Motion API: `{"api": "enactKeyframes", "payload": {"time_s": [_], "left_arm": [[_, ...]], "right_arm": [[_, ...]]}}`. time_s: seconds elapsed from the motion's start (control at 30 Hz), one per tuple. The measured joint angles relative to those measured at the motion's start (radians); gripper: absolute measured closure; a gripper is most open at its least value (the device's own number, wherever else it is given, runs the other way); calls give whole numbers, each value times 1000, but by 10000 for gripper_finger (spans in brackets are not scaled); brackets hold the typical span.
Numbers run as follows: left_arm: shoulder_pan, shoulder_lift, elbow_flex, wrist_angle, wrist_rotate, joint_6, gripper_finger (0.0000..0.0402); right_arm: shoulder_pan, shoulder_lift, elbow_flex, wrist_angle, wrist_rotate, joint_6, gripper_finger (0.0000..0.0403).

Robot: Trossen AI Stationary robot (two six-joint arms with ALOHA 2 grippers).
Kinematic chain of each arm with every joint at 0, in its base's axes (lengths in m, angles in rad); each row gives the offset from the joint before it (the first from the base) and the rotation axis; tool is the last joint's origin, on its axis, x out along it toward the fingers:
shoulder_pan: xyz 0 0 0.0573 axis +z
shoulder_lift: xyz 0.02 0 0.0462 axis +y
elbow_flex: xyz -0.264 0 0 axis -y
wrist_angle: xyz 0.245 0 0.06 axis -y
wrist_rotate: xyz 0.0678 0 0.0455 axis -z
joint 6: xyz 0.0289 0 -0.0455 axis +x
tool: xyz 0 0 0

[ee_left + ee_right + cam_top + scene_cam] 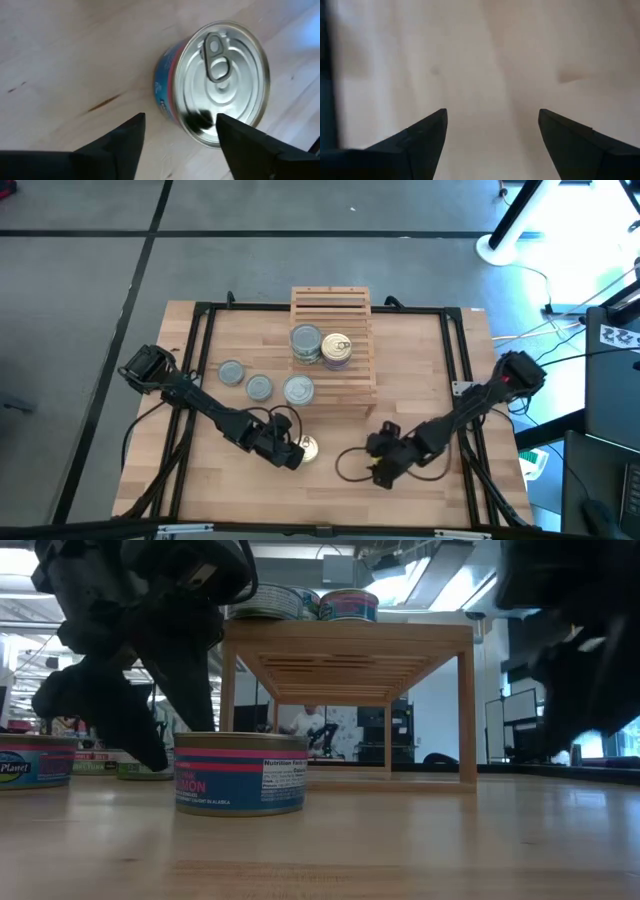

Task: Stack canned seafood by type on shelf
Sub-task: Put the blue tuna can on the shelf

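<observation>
Wooden worktop [420,355]: left gripper [180,131] fingers spread, golden-topped tin [217,82] just beyond them, off-centre; closing could nudge it aside.

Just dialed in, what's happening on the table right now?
The left end effector is open beside a ring-pull can on the tabletop, not gripping it. The shelf carries a grey-topped can and a ring-pull stack side by side. Two more grey-topped cans wait on the table near the shelf; a third sits on the shelf's front left corner. The right end effector hovers open over bare wood.
</observation>
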Motion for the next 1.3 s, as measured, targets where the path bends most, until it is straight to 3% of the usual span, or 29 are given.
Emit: {"api": "enactKeyframes", "payload": {"time_s": [0.27, 0.47, 0.67, 0.97, 1.3], "left_arm": [[11, 0, 0, 9, -2, -18, 248], [15, 0, 0, 18, -2, -15, 288], [14, 12, 1, 35, 5, -14, 325], [15, 22, 2, 85, 12, 47, 395], [22, 23, 1, 96, 17, 121, 400]], "right_arm": [[27, -23, -169, 443, 108, 130, 91], [13, 36, -171, 585, 179, 139, 91], [0, 101, -171, 722, 181, 155, 91], [-19, 145, -171, 750, 166, 271, 91], [-19, 145, -171, 772, 188, 289, 91]]}}
